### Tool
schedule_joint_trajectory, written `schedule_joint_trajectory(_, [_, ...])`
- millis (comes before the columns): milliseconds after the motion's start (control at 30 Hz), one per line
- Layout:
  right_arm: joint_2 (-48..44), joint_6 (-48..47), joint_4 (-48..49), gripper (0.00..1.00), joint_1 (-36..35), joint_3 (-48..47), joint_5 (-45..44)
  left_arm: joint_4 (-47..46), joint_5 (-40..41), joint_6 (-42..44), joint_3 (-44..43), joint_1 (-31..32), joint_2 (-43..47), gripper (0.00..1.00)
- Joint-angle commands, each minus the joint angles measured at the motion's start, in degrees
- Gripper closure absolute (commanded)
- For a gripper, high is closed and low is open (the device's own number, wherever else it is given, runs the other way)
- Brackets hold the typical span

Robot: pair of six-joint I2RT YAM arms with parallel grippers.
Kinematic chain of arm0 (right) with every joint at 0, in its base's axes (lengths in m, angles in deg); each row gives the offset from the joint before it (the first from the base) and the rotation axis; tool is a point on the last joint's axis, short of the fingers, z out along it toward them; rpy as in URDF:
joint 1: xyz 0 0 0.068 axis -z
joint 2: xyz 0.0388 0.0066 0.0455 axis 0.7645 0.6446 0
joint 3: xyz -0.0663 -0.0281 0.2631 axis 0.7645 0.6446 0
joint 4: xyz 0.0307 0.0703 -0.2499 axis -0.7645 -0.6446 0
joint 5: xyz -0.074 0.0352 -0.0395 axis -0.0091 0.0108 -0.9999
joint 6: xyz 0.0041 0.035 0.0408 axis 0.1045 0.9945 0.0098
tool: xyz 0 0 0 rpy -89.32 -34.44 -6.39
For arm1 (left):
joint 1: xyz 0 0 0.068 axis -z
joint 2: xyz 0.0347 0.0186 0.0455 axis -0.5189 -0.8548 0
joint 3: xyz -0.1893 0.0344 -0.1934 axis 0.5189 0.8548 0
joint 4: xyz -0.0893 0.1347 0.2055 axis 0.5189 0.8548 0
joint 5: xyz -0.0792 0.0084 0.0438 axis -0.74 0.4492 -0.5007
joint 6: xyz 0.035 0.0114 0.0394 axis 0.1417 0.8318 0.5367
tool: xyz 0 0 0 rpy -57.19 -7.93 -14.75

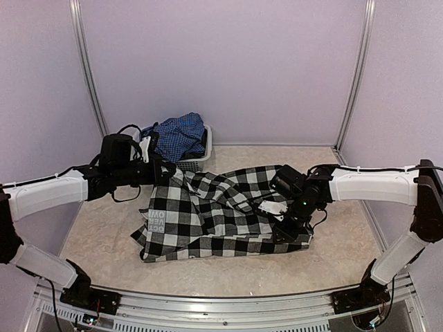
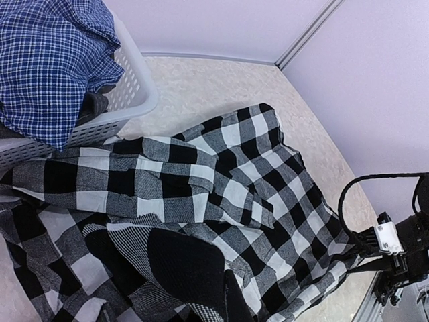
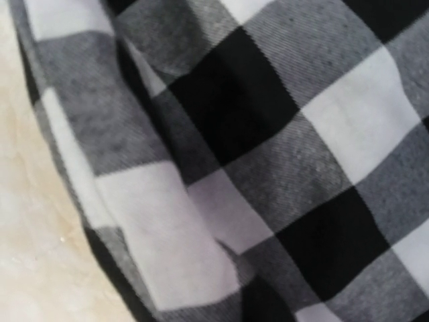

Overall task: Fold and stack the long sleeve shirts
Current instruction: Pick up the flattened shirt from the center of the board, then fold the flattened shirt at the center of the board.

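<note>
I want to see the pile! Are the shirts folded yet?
Not yet. Nothing is folded or stacked. The left gripper pinches the black-and-white shirt, which lies rumpled on the table, with the right gripper at its other side. The blue shirt sits in the basket.

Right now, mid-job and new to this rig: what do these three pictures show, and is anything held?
Two white robot arms are bolted at the near edge of the table. The wide picture looks down from above and behind them; the other two come from a camera on each wrist. A black-and-white checked shirt lies crumpled on the table; a blue checked shirt sits in a white mesh basket at the back. The left fingers are shut on the black-and-white shirt's edge. The right fingers are down on it; whether they grip is unclear.
</note>
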Motion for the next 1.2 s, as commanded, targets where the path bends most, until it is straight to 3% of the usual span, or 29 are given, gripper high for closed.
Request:
schedule_joint_trajectory(0, [0.21,0.33,-1.11,0.84,-0.72,-1.58,0.35,0.18,1.20,0.61,-1.88,-0.39,1.99,1.00])
schedule_joint_trajectory(100, [-1.56,0.56,-1.72,1.00,-0.72,-2.13,-0.47,0.72,1.69,1.17,-2.18,-0.43,2.59,1.00])
schedule_joint_trajectory(267, [-2.57,0.33,-3.64,1.00,-0.73,-3.72,-3.00,3.22,2.41,3.15,-3.63,-0.54,3.06,1.00])
schedule_joint_trajectory(600, [4.33,-4.77,-5.37,1.00,1.01,-11.59,-7.47,5.89,2.63,6.20,-7.72,-4.25,2.42,1.00])
schedule_joint_trajectory(1167, [16.03,-16.85,-4.50,1.00,13.67,-23.40,4.76,2.21,3.91,6.80,-13.58,-7.26,-7.99,0.99])
